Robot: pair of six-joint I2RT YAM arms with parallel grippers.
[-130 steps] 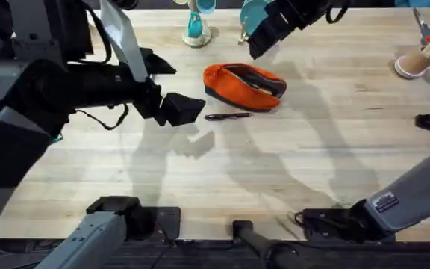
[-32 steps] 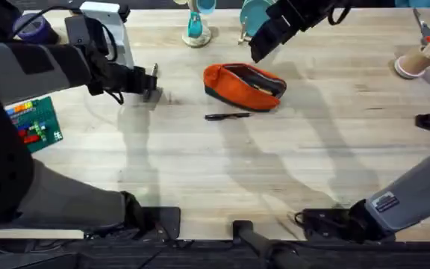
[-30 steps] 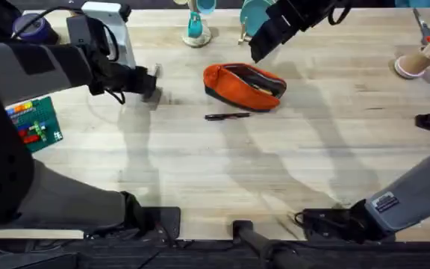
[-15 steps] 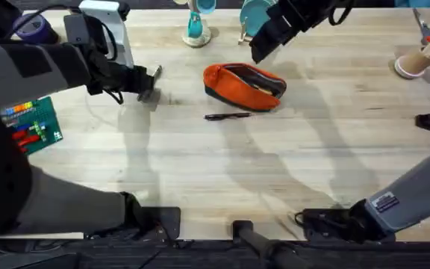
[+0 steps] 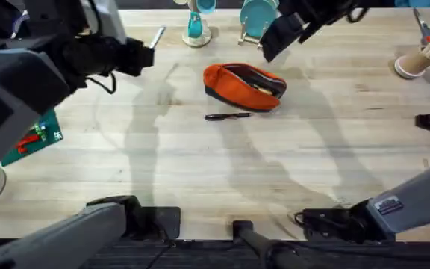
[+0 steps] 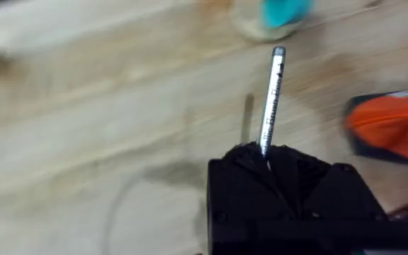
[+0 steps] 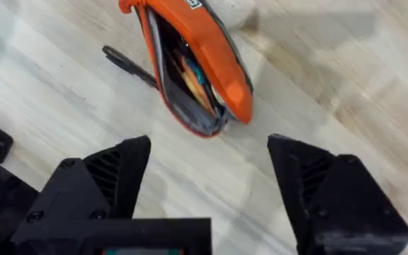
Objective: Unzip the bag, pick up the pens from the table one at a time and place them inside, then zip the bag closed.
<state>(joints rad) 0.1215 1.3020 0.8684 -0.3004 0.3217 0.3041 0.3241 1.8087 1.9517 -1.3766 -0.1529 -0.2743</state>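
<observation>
Left gripper (image 5: 142, 52) holds the silvery pen (image 5: 156, 37) aloft; the orange bag (image 5: 243, 86) lies unzipped mid-desk

The left jaws are clamped on the silvery pen's lower end, its shaft sticking out over the desk (image 5: 275, 172) to the bag's left – the black pen (image 5: 227, 116) lies flat just in front of the bag, apart from it. The right gripper (image 7: 207, 177) hangs above the bag's open mouth, jaws spread wide and empty – coloured items show inside

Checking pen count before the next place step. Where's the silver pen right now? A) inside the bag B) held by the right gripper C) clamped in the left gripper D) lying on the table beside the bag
C: the silver pen sticks out from the left gripper, shut on it above the table.
</observation>
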